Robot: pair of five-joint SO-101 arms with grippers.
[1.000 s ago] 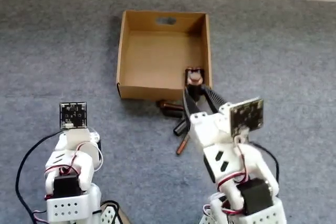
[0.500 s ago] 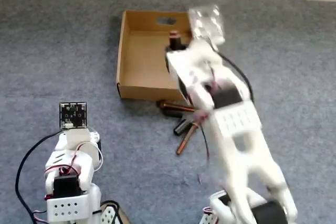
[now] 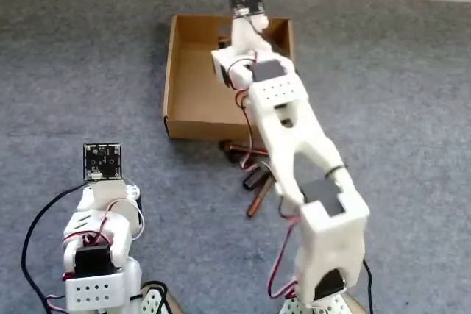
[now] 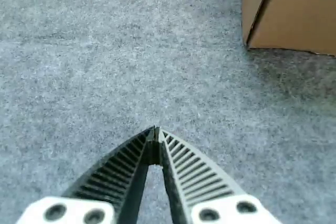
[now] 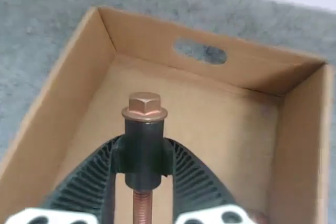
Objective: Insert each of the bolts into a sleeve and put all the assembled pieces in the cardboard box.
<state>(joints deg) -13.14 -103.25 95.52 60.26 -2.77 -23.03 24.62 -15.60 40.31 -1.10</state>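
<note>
Grey, carpet-like table. Box sits on it. Touching box's near wall: sleeve. Just beyond that, away from box: second sleeve, then copper bolt.

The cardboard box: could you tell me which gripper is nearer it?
Right. The right gripper is above the cardboard box with a sleeved bolt; the left gripper is over carpet, outside it.

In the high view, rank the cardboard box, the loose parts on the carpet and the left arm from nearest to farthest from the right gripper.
1. Cardboard box: directly under the right gripper.
2. Loose parts: just outside the box's near wall.
3. Left arm: farthest, at the near left.
</note>
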